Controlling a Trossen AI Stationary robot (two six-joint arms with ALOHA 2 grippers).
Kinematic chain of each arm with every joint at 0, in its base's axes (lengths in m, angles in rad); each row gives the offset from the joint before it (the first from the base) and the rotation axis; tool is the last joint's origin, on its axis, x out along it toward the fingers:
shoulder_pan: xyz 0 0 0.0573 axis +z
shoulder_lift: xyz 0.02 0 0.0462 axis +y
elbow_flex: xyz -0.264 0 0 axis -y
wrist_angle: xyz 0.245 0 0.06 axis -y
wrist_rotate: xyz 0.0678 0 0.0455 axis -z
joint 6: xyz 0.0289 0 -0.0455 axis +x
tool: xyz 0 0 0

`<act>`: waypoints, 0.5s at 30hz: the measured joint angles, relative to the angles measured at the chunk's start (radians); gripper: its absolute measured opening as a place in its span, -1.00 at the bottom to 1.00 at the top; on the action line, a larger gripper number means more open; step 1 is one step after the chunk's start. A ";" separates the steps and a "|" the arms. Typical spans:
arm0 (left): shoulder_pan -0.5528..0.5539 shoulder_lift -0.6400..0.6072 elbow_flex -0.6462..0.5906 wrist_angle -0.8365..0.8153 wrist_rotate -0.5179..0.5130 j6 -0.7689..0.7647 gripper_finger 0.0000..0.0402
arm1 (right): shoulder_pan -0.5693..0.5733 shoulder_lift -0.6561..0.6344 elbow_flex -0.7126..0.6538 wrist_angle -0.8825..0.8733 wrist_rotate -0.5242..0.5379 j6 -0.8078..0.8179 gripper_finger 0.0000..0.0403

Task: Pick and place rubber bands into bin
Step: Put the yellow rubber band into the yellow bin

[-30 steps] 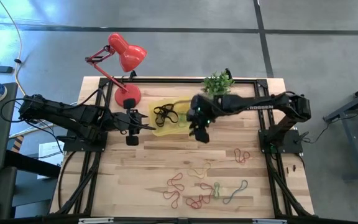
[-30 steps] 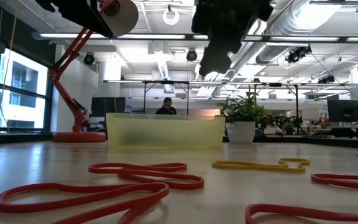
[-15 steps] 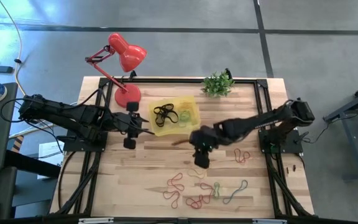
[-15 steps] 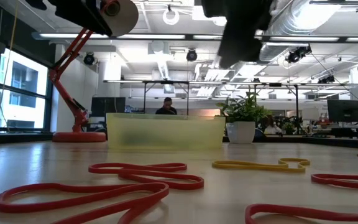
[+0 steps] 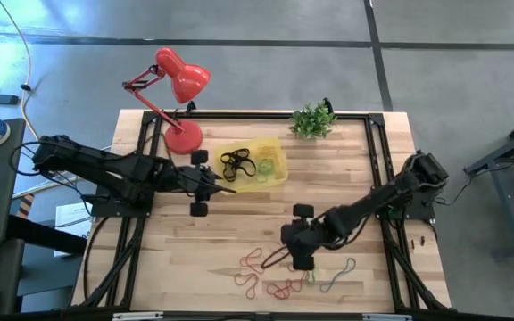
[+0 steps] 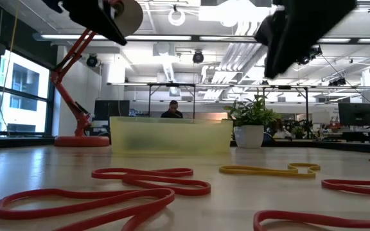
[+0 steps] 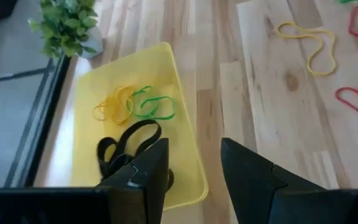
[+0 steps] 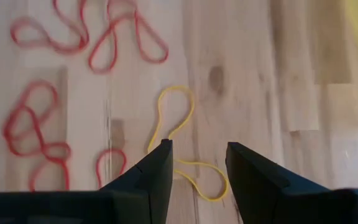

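The yellow bin (image 5: 266, 169) stands at the table's far middle. It holds black (image 7: 126, 143), green (image 7: 154, 106) and yellow rubber bands. Loose rubber bands lie flat toward the near edge: red ones (image 5: 252, 263), a green one (image 5: 339, 272) and a yellow one (image 8: 176, 118). More red ones (image 5: 347, 223) lie to the right. My right gripper (image 8: 199, 149) hangs open over the yellow band, touching nothing; the high view shows it (image 5: 279, 254) by the red bands. My left gripper (image 7: 194, 146) is open above the bin's near left rim (image 5: 221, 185).
A red desk lamp (image 5: 178, 89) stands at the far left corner and a small potted plant (image 5: 313, 119) at the far edge. Black frame rails (image 5: 384, 152) run along the table's sides. Bare wood lies between the bin and the loose bands.
My right gripper has swung from over the bin toward the table's near edge and sunk a little. It now hangs tipped more steeply down over the loose bands. My left gripper has crept a little toward the bin. Neither has changed its opening.
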State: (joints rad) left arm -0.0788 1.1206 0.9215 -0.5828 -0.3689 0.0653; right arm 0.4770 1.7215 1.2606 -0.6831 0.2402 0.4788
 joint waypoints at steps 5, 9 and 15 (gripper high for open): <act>-0.003 0.108 0.000 0.093 0.075 -0.084 -0.32 | 0.002 0.085 0.000 0.049 -0.012 -0.063 -0.30; -0.036 0.178 0.001 0.146 0.112 -0.100 -0.32 | -0.010 0.140 0.000 0.124 -0.073 -0.070 -0.30; -0.101 0.209 0.000 0.131 0.093 -0.069 -0.32 | -0.025 0.200 0.000 0.185 -0.122 0.015 -0.30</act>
State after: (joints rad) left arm -0.1797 1.3299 0.9211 -0.4519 -0.2756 -0.0041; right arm 0.4516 1.9219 1.2606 -0.4985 0.1187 0.4937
